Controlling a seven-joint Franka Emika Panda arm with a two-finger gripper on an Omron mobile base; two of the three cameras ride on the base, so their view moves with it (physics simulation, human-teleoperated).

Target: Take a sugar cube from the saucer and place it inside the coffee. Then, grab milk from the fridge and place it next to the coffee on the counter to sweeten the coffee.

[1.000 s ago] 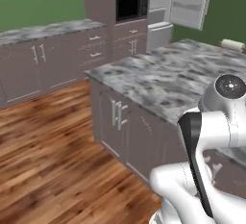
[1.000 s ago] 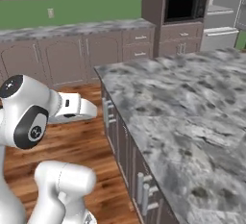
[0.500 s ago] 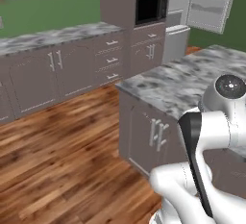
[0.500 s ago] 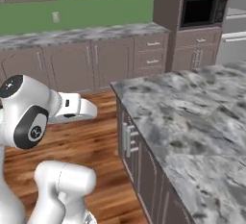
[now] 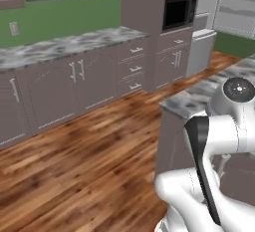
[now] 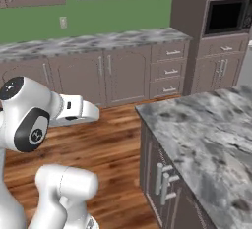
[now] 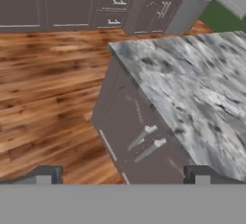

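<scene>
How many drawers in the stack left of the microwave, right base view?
3, one above another: top drawer, middle drawer, bottom drawer, just left of the microwave column. None in this stack looks hidden.

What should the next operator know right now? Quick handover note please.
Tool: open, holding nothing; in the hand view it looks down over the corner of the island counter.
Job's things: counter is in front of the base, with marbled top and brown cabinets below. I can't make out the mug, saucer, sugar cube or milk in these frames. The fridge stands beyond the microwave column.
Done: nothing can be confirmed from these frames.
Left: sugar cube into the coffee, then milk from the fridge beside the coffee.
</scene>
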